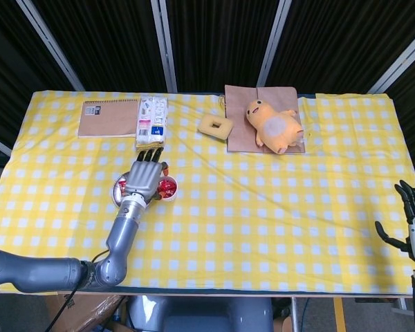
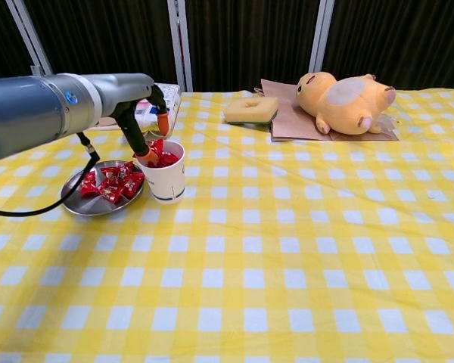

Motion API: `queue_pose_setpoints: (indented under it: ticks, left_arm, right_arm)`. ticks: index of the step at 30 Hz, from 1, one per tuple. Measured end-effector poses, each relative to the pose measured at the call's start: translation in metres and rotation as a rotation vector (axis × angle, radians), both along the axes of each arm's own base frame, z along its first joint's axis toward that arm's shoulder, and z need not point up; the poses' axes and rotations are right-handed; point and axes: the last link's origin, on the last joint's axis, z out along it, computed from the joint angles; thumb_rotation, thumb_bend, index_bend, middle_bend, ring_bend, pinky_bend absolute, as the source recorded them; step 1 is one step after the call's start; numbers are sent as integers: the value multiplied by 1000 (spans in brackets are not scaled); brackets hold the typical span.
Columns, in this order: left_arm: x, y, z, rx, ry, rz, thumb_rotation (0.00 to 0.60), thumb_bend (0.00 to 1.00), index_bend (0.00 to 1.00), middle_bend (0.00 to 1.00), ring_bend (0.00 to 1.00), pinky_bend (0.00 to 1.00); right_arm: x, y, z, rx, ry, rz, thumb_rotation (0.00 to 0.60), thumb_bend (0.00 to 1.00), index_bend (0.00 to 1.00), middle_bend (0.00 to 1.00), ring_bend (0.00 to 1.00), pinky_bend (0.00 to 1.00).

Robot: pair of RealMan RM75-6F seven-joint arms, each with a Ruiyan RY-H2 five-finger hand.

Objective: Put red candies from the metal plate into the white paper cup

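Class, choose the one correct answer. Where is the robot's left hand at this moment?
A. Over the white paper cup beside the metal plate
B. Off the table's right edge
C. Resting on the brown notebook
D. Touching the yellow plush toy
A: the left hand is above the white paper cup, which stands beside the metal plate.

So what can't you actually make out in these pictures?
- Head view: the left hand covers most of the white paper cup and metal plate.
- Chest view: the left hand's fingers show, but one tip is down among the candies, so whether it holds a candy is unclear.
- Right hand: cut by the head view's edge, absent from chest view.
- Packet: print too small.
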Motion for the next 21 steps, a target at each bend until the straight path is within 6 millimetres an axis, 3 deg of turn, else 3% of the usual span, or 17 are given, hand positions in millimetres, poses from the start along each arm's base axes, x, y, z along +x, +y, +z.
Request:
queue_pose_setpoints:
  ticks: [11,21]
  left_arm:
    - [0,-1,15,20,-24,-19,600,249,399,0,0,16]
    - [-26,-4,33,22,4,27,600,253,388,0,0,16]
  right_arm:
    - [0,0,0,1,0,0,600,409,0,0,0,0]
    - [0,1,0,3,1,0,600,409,0,0,0,0]
